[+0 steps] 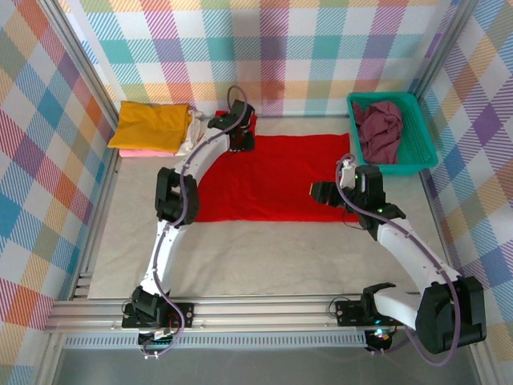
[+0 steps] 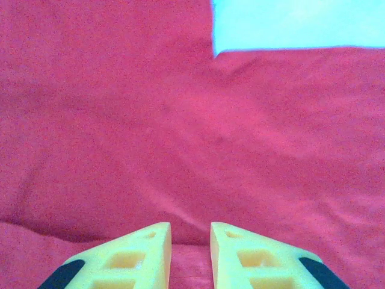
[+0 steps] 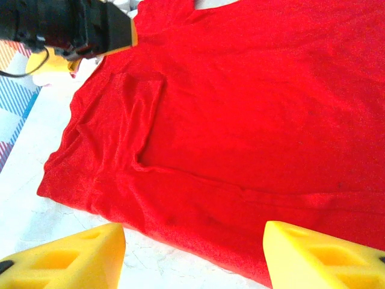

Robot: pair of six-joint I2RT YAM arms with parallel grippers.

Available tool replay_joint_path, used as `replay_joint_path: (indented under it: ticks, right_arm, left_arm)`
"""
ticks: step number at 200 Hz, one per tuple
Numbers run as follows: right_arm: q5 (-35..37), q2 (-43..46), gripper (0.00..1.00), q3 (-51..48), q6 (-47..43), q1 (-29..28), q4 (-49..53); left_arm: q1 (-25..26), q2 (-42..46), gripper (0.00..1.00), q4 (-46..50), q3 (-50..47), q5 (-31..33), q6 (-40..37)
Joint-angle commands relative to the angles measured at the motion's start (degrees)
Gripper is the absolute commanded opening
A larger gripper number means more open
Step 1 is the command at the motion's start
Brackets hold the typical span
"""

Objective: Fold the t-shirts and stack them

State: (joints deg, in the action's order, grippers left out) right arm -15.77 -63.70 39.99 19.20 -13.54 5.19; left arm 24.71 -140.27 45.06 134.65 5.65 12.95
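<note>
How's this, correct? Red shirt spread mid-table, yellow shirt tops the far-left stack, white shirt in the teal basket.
No: top external view shows a dark maroon shirt in the teal basket, not a white one. The red shirt and yellow shirt are as stated.

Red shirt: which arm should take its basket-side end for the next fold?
Probably right: the right gripper hangs open over that end of the red shirt; the left gripper sits at the opposite far corner.

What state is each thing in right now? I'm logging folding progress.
red t-shirt: spread flat, a sleeve folded in.
yellow t-shirt: folded, lying on the pink t-shirt.
pink t-shirt: folded, underneath.
maroon t-shirt: crumpled in the teal basket.
left gripper: slightly open, empty.
right gripper: partly open, empty.
</note>
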Motion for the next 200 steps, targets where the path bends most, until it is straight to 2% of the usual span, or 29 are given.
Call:
replay_joint_path:
  ticks: [1, 25, 41, 52, 63, 72, 95, 143, 174, 200]
  right_arm:
    - [-1.5, 0.5, 0.62, 2.3, 0.0, -0.3, 0.4]
    - [-0.1, -2.3, 0.58, 4.7, -1.5, -1.9, 3.8]
    - [5.1, -7.4, 0.45, 8.8, -1.5, -3.6, 9.5]
    - [7.8, -11.4, 0.29, 11.8, -1.3, -4.1, 12.9]
    - [11.6, -15.2, 0.1, 14.5, -0.4, -4.7, 15.8]
    - [13.9, -18.6, 0.0, 16.5, 0.5, -5.0, 17.5]
    - [17.4, -27.1, 0.0, 22.2, 2.9, -5.1, 22.0]
    - [19.9, -40.0, 0.0, 29.6, 8.3, -5.2, 24.9]
    - [19.1, -43.7, 0.0, 29.3, 10.7, -5.1, 23.3]
    - [19.5, -44.0, 0.0, 26.1, 11.0, -5.1, 22.2]
  left_arm:
    - [1.6, 6.9, 0.25, -0.3, -2.2, -0.4, -0.7]
    - [1.4, 24.2, 0.3, -15.9, -27.7, -0.1, 4.4]
    - [1.4, 34.1, 0.34, -23.0, -43.2, 1.1, 7.7]
    - [1.4, 38.7, 0.33, -23.6, -50.8, 3.5, 9.0]
    - [1.0, 42.5, 0.27, -23.3, -57.7, 6.1, 10.6]
    - [0.3, 45.3, 0.25, -24.9, -63.8, 6.6, 11.5]
    - [-4.7, 47.7, 0.21, -25.8, -72.6, 2.7, 13.8]
    - [-9.1, 44.7, 0.21, -28.3, -78.1, -0.6, 14.0]
    - [-11.2, 41.1, 0.19, -30.4, -80.2, -5.4, 15.6]
    - [-11.3, 41.3, 0.18, -30.8, -83.6, -6.4, 16.8]
